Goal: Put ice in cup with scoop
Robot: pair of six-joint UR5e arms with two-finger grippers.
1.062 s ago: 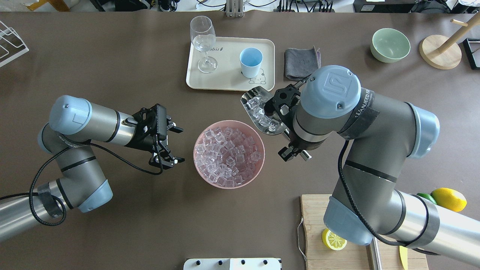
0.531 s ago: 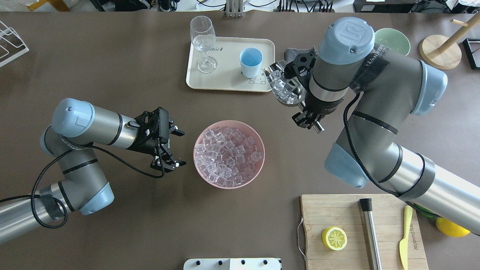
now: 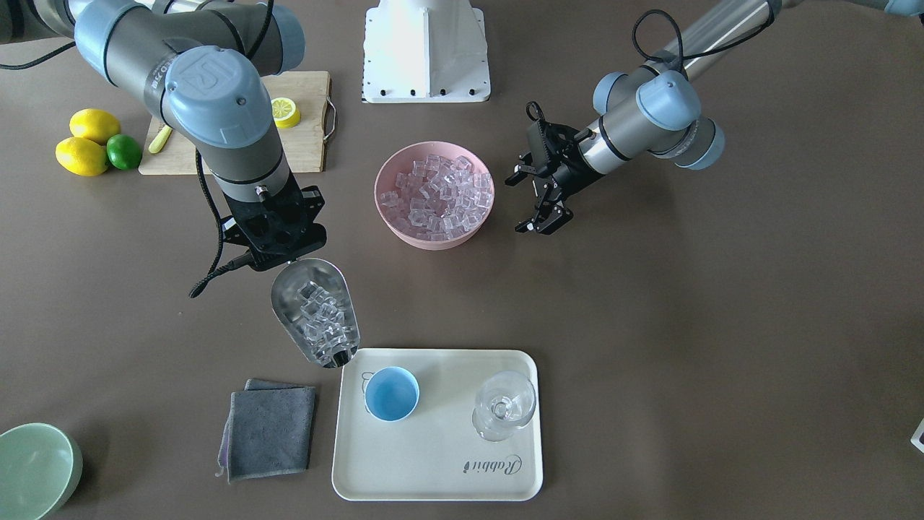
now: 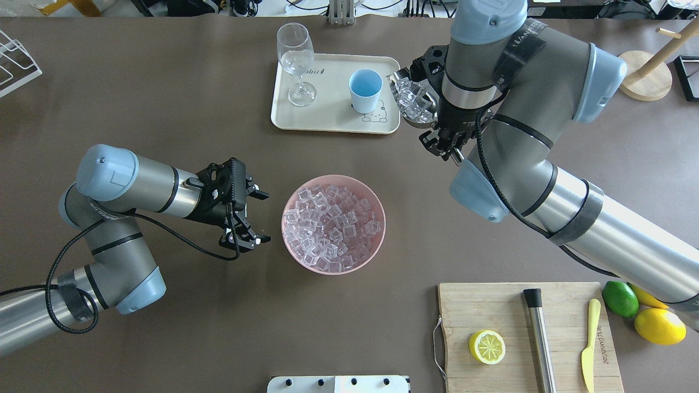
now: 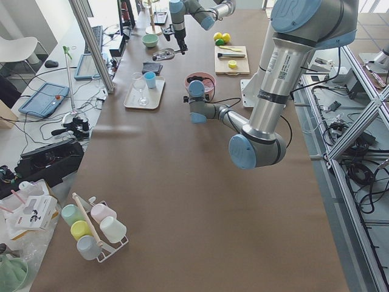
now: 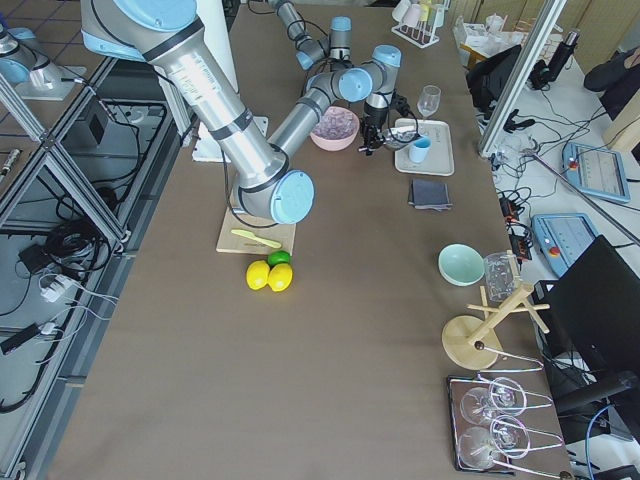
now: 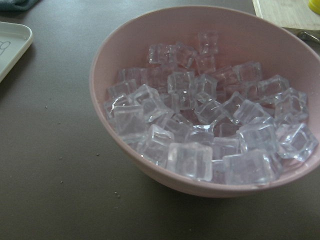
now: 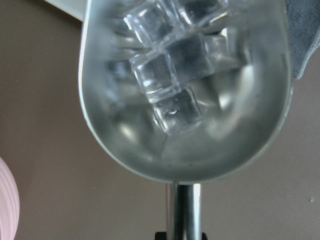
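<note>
Presently: steel scoop (image 3: 296, 289), rigid, smooth, loaded with loose slippery ice (image 3: 317, 318), clamped by thin rod handle (image 8: 183, 210) in right gripper (image 3: 278, 253), lip at tray (image 3: 433, 469) edge near cup (image 3: 391, 393); probably front-heavy, spill-prone if tipped early; left gripper (image 3: 539, 204) spread, idle beside bowl (image 3: 433, 242).

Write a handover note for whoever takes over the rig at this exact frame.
Right gripper: shut on the scoop by its handle. The scoop is loaded with ice, its tip at the tray corner, short of the cup.
Left gripper: open, empty, beside the pink bowl of ice.
Done: ice scooped and carried over.
Left: bring the scoop over the empty cup and tip the ice in.
</note>
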